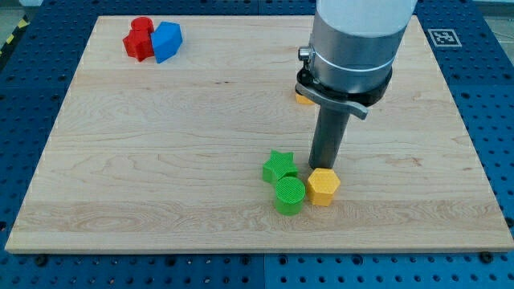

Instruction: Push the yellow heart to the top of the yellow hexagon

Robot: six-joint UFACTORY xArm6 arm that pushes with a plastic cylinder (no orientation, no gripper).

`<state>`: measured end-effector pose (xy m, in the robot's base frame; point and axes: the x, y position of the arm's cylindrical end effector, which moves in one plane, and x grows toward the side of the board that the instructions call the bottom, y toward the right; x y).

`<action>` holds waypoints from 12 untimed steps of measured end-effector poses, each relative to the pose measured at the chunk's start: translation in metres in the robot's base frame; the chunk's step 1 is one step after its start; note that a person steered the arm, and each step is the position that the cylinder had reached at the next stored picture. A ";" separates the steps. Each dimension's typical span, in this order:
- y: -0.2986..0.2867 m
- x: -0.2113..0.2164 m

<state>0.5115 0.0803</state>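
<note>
The yellow heart [303,99] showed only as a small yellow-orange sliver near the view's upper middle, mostly hidden behind the arm's grey housing [353,44], so its shape could not be confirmed. The yellow hexagon [323,186] sat low on the wooden board [161,160], touching a green cylinder [289,195] beside a green star [279,167]. My tip [321,167] stood just behind the hexagon; there were no jaws. No writing was readable.
</note>
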 end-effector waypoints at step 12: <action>-0.002 -0.228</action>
<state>0.2836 0.0784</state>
